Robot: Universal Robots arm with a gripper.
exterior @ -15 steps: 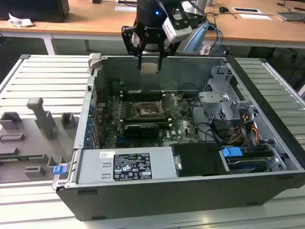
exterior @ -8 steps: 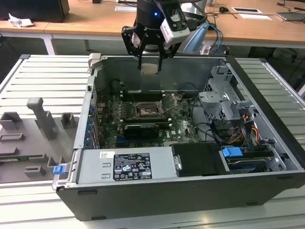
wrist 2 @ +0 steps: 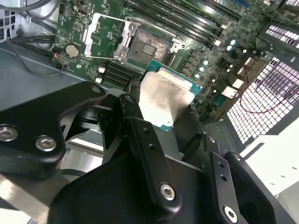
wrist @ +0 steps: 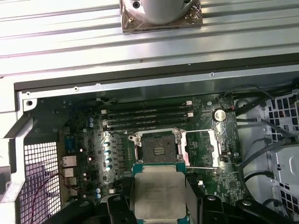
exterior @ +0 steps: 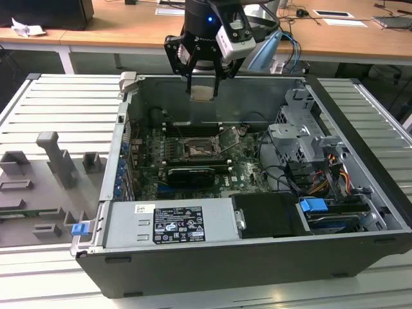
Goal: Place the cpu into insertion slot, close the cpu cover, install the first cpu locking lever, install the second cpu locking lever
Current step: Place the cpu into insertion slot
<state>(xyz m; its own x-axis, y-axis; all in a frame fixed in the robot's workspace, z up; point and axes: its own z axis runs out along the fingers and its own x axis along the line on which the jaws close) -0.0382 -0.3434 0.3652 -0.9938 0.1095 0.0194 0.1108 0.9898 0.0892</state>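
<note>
The gripper (exterior: 204, 85) pinches the one cpu (wrist: 159, 193) by its edges, flat in the air above the open case. Beyond it lies the single insertion slot (wrist: 158, 148), bare, with its one cpu cover (wrist: 201, 148) swung open beside it. Placement is the step in hand, and it likely calls for squaring the chip over the socket.

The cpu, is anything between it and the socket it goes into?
Nothing visible. The socket lies bare, its cover swung open to one side, and the cpu is held above it.
</note>
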